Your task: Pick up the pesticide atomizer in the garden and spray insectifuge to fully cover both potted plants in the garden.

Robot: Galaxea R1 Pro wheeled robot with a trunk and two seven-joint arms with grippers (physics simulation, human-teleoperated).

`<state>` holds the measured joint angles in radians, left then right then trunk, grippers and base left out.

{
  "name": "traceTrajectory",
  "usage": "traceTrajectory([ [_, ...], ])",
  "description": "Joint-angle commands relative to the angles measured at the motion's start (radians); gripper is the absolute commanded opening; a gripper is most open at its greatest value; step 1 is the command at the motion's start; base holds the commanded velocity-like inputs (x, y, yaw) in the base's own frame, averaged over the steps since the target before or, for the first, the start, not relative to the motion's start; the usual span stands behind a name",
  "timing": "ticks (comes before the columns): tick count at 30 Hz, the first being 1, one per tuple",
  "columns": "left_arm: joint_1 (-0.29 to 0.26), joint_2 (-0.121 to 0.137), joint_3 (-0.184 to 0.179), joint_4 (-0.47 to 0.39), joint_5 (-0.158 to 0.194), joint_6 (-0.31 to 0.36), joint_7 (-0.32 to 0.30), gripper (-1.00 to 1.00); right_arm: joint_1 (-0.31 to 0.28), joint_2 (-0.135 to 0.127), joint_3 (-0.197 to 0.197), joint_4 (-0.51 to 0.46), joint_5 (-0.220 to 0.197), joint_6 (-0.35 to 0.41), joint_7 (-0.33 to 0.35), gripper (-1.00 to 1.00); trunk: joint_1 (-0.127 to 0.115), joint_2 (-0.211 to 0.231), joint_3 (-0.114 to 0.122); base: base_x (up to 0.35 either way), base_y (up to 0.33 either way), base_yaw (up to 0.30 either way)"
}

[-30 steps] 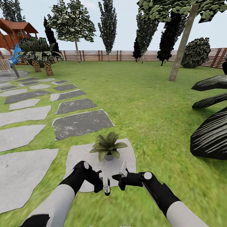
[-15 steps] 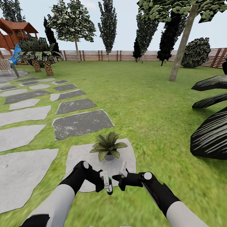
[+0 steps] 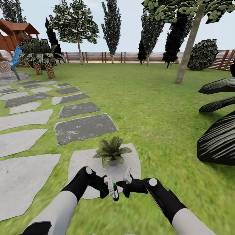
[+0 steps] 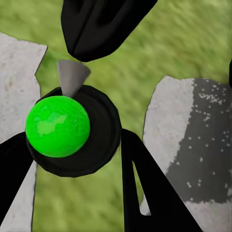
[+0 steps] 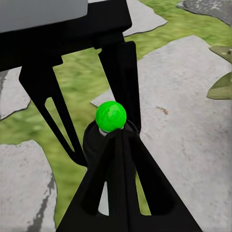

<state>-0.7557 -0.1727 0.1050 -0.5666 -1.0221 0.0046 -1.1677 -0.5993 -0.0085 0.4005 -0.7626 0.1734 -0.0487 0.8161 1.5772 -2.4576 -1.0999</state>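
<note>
Lawn and grey stepping stones spread ahead of us to a slatted wood fence (image 3: 107, 57), with trees along it. Our pesticide atomizer (image 3: 113, 190) sits between the fingers of our left gripper (image 3: 110, 188), which pinch it; in the left wrist view its bright green part (image 4: 57, 126) sits in a dark round collar between the two black fingers. Just beyond the atomizer stands one potted plant (image 3: 112, 151) on a pale stepping stone (image 3: 85, 163). Our right gripper (image 3: 127, 181) hangs just beside the bottle, and its fingers are pressed together. We judge the risks thus: the right gripper sits so near the bottle that a nudge could twist it in the pinch or knock it loose onto the grass. A nozzle aimed off the rosette would leave leaves uncovered. We see one plant here, so the second remains to be found.
</note>
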Motion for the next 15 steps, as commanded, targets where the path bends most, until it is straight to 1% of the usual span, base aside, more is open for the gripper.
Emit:
traceTrajectory([
  [1,-0.001,-0.002,0.008,-0.001,-0.007,0.001,-0.006,-1.00,0.000,-0.001,0.001,-0.001,0.009,-0.005,0.000,-1.00,0.000,0.000,-0.001,0.000,0.000,0.000],
  [9,-0.001,-0.002,0.008,-0.001,0.003,0.000,-0.007,-1.00,0.000,-0.001,0.001,-0.001,0.009,-0.005,-0.001,-1.00,0.000,0.000,-0.001,0.000,0.000,0.000],
  [12,-0.001,-0.002,0.008,0.000,0.020,0.000,-0.008,-1.00,0.000,-0.001,0.001,-0.002,0.009,-0.005,-0.001,-1.00,0.000,0.000,-0.001,0.000,0.000,0.000],
  [15,-0.001,-0.002,0.008,0.000,0.028,0.000,-0.009,-1.00,0.000,-0.001,0.001,-0.001,0.009,-0.005,-0.001,-1.00,0.000,0.000,-0.001,0.000,0.000,0.000],
])
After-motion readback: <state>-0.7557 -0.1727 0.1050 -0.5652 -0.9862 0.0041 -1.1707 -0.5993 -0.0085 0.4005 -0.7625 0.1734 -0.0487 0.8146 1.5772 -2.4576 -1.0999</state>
